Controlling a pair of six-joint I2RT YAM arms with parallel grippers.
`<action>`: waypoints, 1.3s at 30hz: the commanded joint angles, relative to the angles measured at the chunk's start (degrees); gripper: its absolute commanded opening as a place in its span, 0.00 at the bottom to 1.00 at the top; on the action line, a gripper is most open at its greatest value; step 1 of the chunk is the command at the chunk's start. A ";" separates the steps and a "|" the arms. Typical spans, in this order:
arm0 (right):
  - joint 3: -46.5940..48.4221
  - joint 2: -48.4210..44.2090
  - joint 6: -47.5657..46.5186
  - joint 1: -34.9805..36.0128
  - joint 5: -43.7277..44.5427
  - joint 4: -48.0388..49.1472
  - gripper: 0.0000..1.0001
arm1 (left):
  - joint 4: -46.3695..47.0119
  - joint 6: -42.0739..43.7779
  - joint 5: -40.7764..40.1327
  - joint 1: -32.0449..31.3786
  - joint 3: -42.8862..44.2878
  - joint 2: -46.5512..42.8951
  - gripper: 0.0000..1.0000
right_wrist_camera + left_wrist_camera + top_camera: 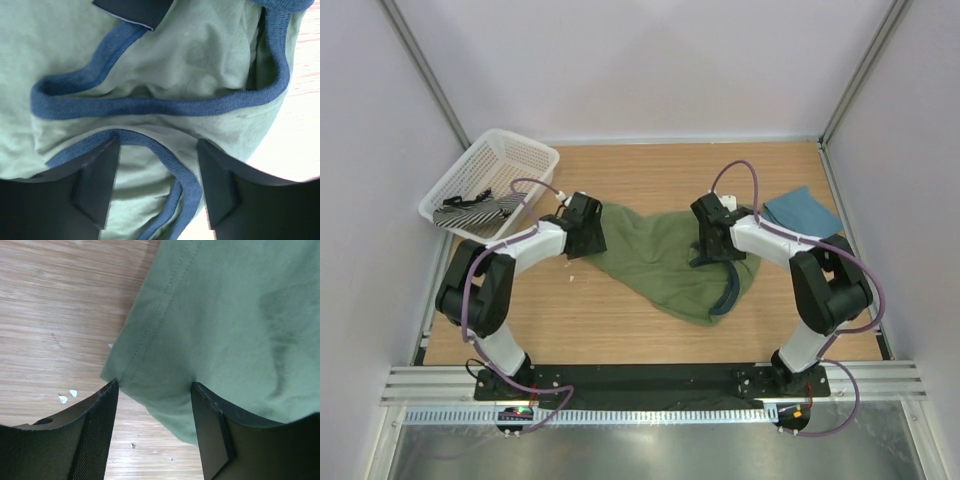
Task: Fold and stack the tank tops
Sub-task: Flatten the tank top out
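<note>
- Nearest us, both arms rise from the black base plate [650, 376] at the near edge of the wooden table [620, 325]. They reach forward to the olive-green tank top [655, 255], which lies rumpled and unfolded across the middle of the board.
- The left gripper [154, 383] has its jaws apart, straddling a corner of the stitched hem [150, 335]. We see nothing pinched.
- The right gripper [158, 141] is also spread wide, over the navy trim [150, 106]. From so close we cannot tell whether that band is neck or armhole.
- We judge the top light, limp and thin. It will sag and drag rather than keep a shape, so it wants a hold at two ends at once.
- The doubled hem and the ribbed trim look the firmest places to pinch. We would take a clean edge there, not a bunched heap.
- The wood-grain surface looks smooth, so the cloth should slide on it easily. A few white specks [63, 399] lie near the hem corner.
- Farther right, the teal-blue tank top [802, 212] lies folded flat, seemingly apart from the olive one. It looks a ready base for the stack.
- At the far left a white basket [533, 160] holds a striped cloth [470, 210].
- Pale walls [640, 60] close in the back and both sides.
</note>
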 commanded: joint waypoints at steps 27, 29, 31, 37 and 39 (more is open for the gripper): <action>10.67 -9.34 -0.12 -17.34 -20.34 3.10 0.04 | -13.41 -0.79 -2.08 9.22 6.76 -13.60 0.00; 14.28 -2.84 1.02 -18.84 -19.91 1.88 0.45 | -15.06 0.27 -0.83 9.67 13.35 -7.35 0.15; 14.03 -2.20 1.90 -18.76 -21.39 2.56 0.54 | -18.49 0.54 -0.92 9.76 20.18 -0.22 0.40; 6.12 -10.46 0.59 -17.88 -24.28 6.19 0.63 | -11.94 1.33 -3.12 8.01 11.12 -11.41 0.86; 4.19 -12.04 -0.81 -16.31 -27.11 5.65 0.54 | -9.47 0.71 0.02 7.74 6.20 -16.86 0.87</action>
